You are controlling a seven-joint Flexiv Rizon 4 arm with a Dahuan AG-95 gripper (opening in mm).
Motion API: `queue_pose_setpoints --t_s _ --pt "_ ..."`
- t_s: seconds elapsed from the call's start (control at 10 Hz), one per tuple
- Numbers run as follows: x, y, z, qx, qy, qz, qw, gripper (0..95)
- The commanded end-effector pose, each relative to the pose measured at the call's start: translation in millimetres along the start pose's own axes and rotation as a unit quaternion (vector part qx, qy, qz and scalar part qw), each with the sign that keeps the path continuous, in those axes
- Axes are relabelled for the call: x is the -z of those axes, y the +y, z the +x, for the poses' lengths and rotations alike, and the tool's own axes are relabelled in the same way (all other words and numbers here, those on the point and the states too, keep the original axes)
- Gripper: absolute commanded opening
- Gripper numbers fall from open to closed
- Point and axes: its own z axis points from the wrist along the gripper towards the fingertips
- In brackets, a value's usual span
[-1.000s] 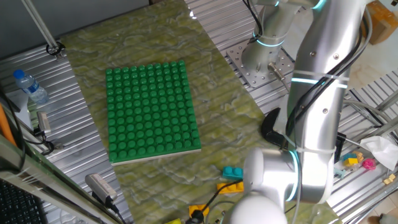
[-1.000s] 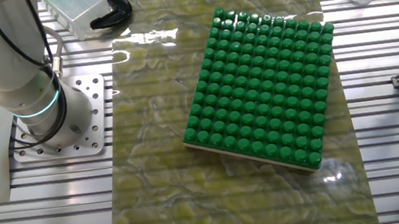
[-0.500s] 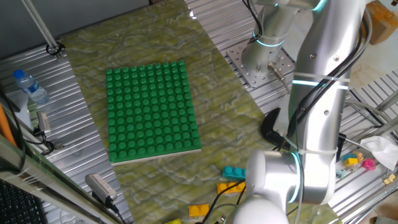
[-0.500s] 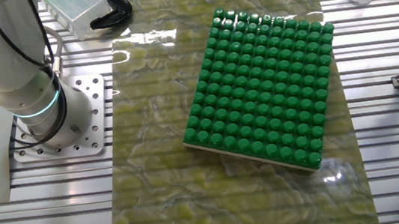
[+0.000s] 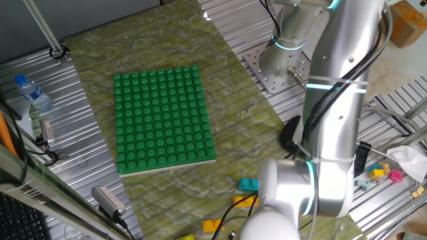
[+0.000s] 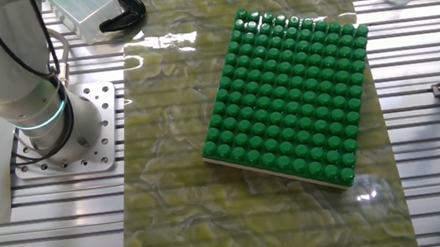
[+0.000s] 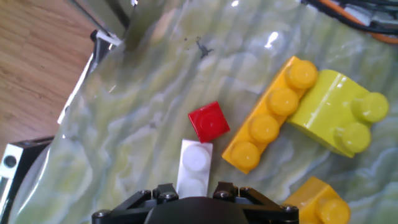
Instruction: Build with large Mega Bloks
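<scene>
In the hand view an orange four-stud brick (image 7: 270,115) lies diagonally against a yellow-green brick (image 7: 339,112). A white brick (image 7: 194,167) lies just ahead of my gripper (image 7: 189,190), its near end between the two black finger parts, which stand apart. Another orange-yellow brick (image 7: 317,200) is at the lower right. In one fixed view a cyan brick (image 5: 248,184), an orange brick (image 5: 244,199) and a yellow brick (image 5: 212,226) show beside the arm, which hides the gripper. The green baseplate (image 5: 162,119) carries no bricks; it also shows in the other fixed view (image 6: 291,94).
A small red block (image 7: 209,121) lies beside the white brick. A water bottle (image 5: 32,92) stands left of the baseplate. A black object (image 5: 288,133) lies by the arm. Small toys (image 5: 380,172) lie at the right. The table edge and wood floor (image 7: 37,56) are left.
In one fixed view the arm has shifted a little to the left and covers more of the cyan brick. The baseplate and bricks have not moved.
</scene>
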Motion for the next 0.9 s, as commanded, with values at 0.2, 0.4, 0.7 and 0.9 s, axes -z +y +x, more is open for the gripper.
queue_pose_setpoints --t_s 0.2,0.4,0.7,0.9 --pt "-4.8 -2.8 8.5 -0.024 -0.002 -0.003 0.9997 38.0" --pt "-5.4 -3.0 9.2 -0.034 -0.004 -0.011 0.9994 38.0" --pt "-5.6 -3.0 9.4 -0.042 -0.010 -0.021 0.9989 38.0" --pt "-4.7 -2.7 8.3 -0.045 -0.010 -0.027 0.9986 57.0"
